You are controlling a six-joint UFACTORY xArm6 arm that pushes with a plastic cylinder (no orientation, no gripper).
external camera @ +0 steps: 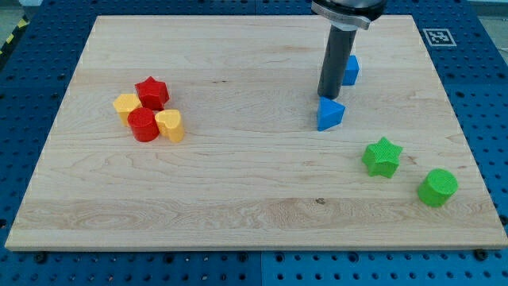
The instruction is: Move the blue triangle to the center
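Observation:
The blue triangle (329, 114) lies on the wooden board (254, 199), right of the middle. My tip (328, 97) stands just above it in the view, touching or nearly touching its top edge. A second blue block (351, 70), shape unclear, sits behind the rod toward the view's top right, partly hidden by it.
A cluster at the view's left holds a red star (152, 92), a yellow block (126, 105), a red cylinder (144, 125) and a yellow block (170, 125). A green star (382, 156) and a green cylinder (437, 187) sit at the lower right.

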